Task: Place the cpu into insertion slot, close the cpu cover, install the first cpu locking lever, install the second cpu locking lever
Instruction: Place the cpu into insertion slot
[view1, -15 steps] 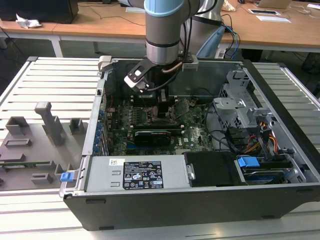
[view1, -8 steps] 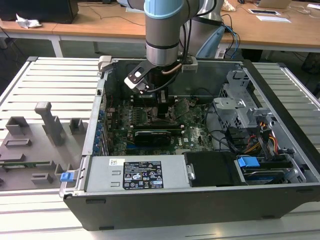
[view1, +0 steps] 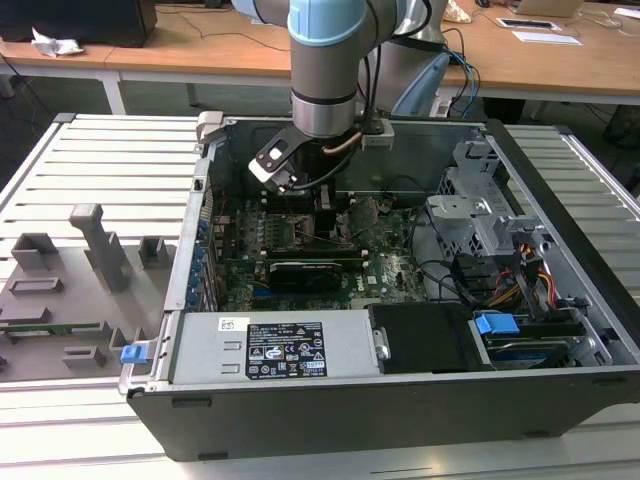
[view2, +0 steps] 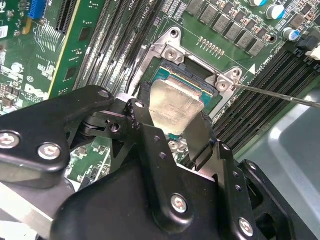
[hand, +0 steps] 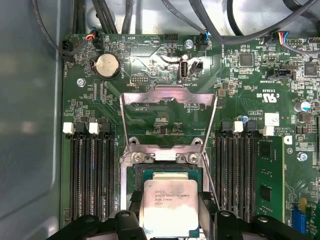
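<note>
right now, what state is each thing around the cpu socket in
cpu: gripped by the end effector, over the slot
insertion slot: uncovered; cpu seated or not, cannot tell
cpu cover: swung open
locking lever: released, not hooked down
computer case: side open
</note>
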